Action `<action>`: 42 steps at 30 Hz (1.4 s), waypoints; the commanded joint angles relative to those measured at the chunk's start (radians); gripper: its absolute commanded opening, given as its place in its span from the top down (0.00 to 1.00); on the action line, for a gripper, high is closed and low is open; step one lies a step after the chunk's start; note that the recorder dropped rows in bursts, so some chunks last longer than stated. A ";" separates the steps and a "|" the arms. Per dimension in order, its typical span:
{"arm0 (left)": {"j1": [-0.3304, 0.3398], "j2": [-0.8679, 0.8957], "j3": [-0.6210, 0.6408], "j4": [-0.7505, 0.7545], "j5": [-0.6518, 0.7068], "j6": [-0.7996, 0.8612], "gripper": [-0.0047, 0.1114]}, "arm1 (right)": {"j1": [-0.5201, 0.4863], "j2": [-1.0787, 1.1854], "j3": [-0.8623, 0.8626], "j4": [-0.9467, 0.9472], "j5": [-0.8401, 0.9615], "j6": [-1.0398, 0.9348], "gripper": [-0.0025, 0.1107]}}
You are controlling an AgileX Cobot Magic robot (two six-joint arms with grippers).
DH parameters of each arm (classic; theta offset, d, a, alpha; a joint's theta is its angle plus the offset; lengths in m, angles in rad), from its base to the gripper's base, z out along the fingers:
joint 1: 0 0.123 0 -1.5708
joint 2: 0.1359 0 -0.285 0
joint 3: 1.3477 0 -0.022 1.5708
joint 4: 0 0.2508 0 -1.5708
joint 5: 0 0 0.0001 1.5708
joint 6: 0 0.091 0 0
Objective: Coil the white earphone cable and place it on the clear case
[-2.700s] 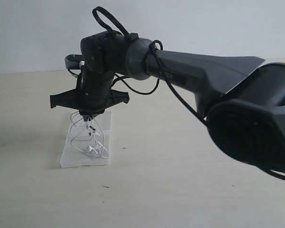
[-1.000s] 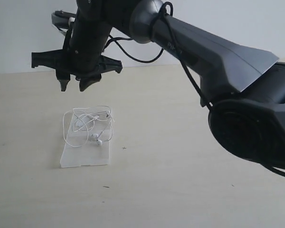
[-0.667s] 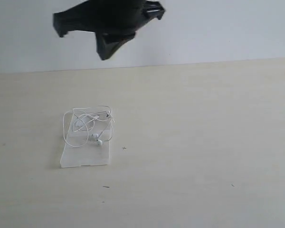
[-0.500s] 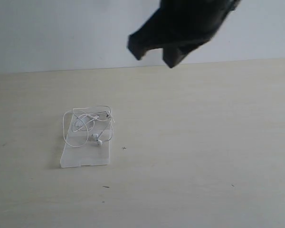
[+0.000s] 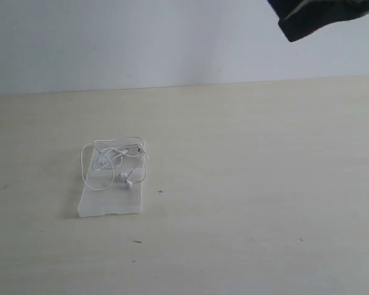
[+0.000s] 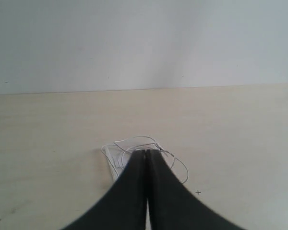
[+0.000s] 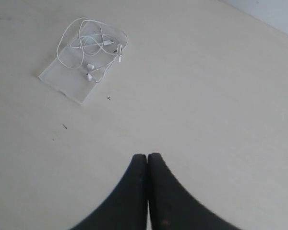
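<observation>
While the right arm [image 5: 317, 15] had hung over the table [image 5: 246, 184] moments earlier, only its dark corner showed at the exterior view's upper right. The white earphone cable [image 5: 114, 165] lay unmoved in loose loops on the clear case [image 5: 107, 203]. The right gripper [image 7: 147, 157] and left gripper [image 6: 147, 152] had fingers pressed together, holding nothing.

The earphone cable [image 5: 115, 161] is white, the case [image 5: 109, 201] clear, the table [image 5: 252, 184] pale beige.
</observation>
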 commanded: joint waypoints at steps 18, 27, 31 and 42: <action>0.003 -0.006 0.003 -0.002 0.013 0.002 0.96 | -0.379 -0.924 0.419 -0.140 -0.456 0.110 0.98; 0.003 -0.006 0.003 -0.002 0.013 0.002 0.96 | -0.540 -1.212 1.127 -0.214 -0.789 0.371 0.98; 0.003 -0.006 0.003 -0.002 0.013 0.002 0.96 | -0.540 -1.212 1.347 -0.333 -1.008 0.372 0.98; 0.003 -0.006 0.003 -0.002 0.008 0.002 0.96 | -0.577 -1.253 1.487 0.041 -0.981 0.023 0.98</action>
